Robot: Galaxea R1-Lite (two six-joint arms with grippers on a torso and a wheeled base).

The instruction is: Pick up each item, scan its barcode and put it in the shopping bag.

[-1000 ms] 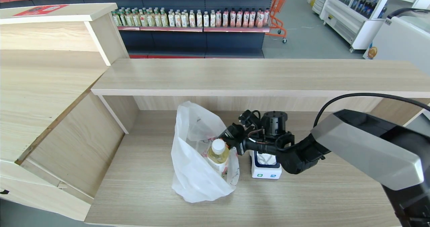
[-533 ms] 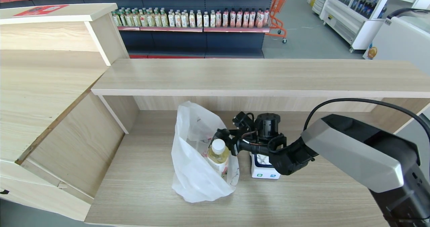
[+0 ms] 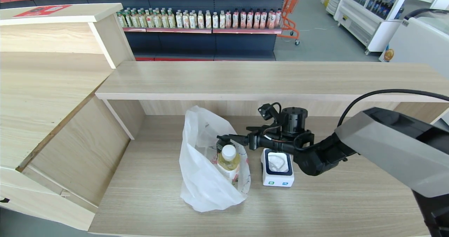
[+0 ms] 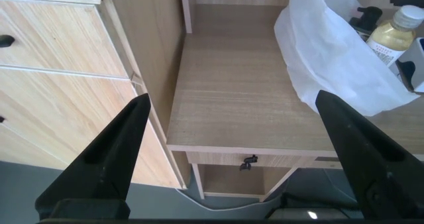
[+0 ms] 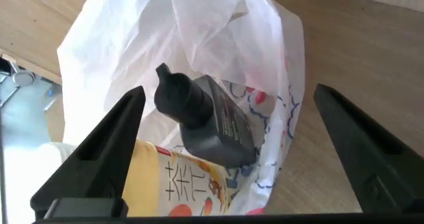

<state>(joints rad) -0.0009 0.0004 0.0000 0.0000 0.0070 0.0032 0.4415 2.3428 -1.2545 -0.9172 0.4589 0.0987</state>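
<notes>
We're in a small supermarket, standing right behind the till. Across the grey aisle floor [image 3: 315, 47] runs a long dark-blue shelving unit with red price rails [image 3: 210, 42], and it's lined end to end with rows of plastic drink bottles [image 3: 200, 19], pale yellow through to pink. An orange metal shopping trolley [image 3: 290, 5] is parked at its end. Off to the side stand white glass-fronted drink chillers [image 3: 368, 16] and a white chest freezer [image 3: 417, 40]. Up close, there's a light-wood checkout counter [image 3: 266, 79], and on its lower desk sit a small white barcode scanner [image 3: 277, 167] and a thin white plastic shopping bag [image 3: 200, 184].
</notes>
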